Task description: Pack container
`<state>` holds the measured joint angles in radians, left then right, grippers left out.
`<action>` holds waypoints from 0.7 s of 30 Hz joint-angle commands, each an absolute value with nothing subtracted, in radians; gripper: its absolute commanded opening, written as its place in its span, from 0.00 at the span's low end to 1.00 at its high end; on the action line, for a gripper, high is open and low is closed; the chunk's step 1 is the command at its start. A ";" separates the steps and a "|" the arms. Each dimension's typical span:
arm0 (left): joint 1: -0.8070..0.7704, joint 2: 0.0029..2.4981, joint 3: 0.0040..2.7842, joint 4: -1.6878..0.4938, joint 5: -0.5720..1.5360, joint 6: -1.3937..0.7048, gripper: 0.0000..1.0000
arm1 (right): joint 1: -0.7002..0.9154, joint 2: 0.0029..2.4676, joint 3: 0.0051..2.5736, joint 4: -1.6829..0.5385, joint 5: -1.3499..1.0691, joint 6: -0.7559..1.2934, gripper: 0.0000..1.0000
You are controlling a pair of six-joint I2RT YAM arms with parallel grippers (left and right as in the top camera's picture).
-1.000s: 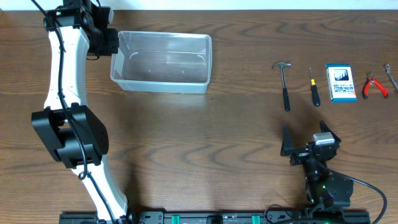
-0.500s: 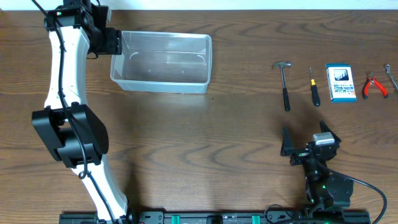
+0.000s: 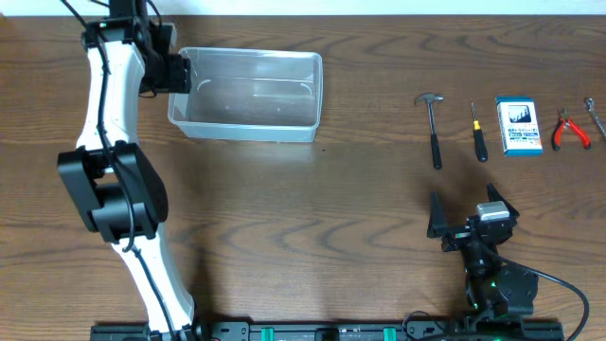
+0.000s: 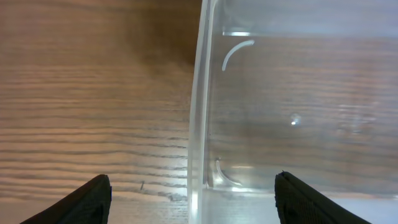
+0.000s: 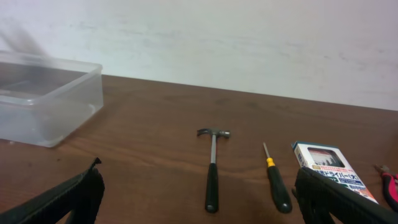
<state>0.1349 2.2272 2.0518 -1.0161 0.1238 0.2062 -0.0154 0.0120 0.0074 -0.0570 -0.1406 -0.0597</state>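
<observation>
1. Overhead view. The container (image 3: 246, 131) lies at the back of the table (image 3: 312, 218), left of centre, with nothing in it. Its long axis runs left to right across the table.
2. The left gripper (image 3: 183, 73) sits at the container's left short end, so the left arm is far nearer to it. The right gripper (image 3: 463, 201) rests near the front right, well apart from the container, jaws spread wide and gripping nothing.
3. Just beyond the right gripper a row of things lies across the table: a hammer (image 3: 434, 128), a screwdriver (image 3: 478, 133), a blue-and-white box (image 3: 518, 126) and red-handled pliers (image 3: 570, 130). Another tool is cut off at the right edge.
4. Left wrist view. The left gripper (image 4: 199, 202) is spread. One of its fingers (image 4: 93, 200) is over bare wood and the other over the tub's inside, so the container's end wall (image 4: 198, 93) runs between them. We see clear gaps on both sides: straddling, not pinching.
5. Right wrist view. The right gripper (image 5: 199, 199) stands spread and empty. The hammer (image 5: 212, 168) and screwdriver (image 5: 275, 183) lie ahead with handles toward us, the box (image 5: 329, 165) to their right, and the pliers (image 5: 388, 180) at the edge. The container (image 5: 50, 99) is far off to the left.
6. Judgement: the tools belong to the right arm's reach, and the carry to the tub goes leftward.
7. Surface and room: dark wood-grain tabletop, bare between tub and tools, with a pale plain wall behind.
</observation>
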 commanded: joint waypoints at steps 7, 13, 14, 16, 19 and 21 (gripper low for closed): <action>0.141 2.295 2.046 -1.020 0.120 0.202 0.56 | -0.006 0.007 0.006 -0.061 -0.138 -0.068 0.99; 0.141 2.328 2.043 -1.035 0.124 0.178 0.52 | -0.006 0.007 0.006 -0.061 -0.138 -0.068 0.99; 0.141 2.330 2.041 -1.035 0.123 0.178 0.52 | -0.006 0.007 0.006 -0.061 -0.138 -0.068 0.99; 0.141 2.331 2.033 -1.032 0.123 0.178 0.52 | -0.006 0.007 0.006 -0.061 -0.138 -0.068 0.99; 0.141 2.333 2.031 -1.032 0.123 0.178 0.48 | -0.006 0.007 0.006 -0.061 -0.138 -0.068 0.99; 0.141 2.333 2.031 -1.032 0.123 0.178 0.40 | -0.006 0.007 0.006 -0.061 -0.138 -0.068 0.99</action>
<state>0.1356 2.3215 2.0377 -1.0279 0.1246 0.1761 -0.0151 0.0120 0.0074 -0.0570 -0.1406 -0.0593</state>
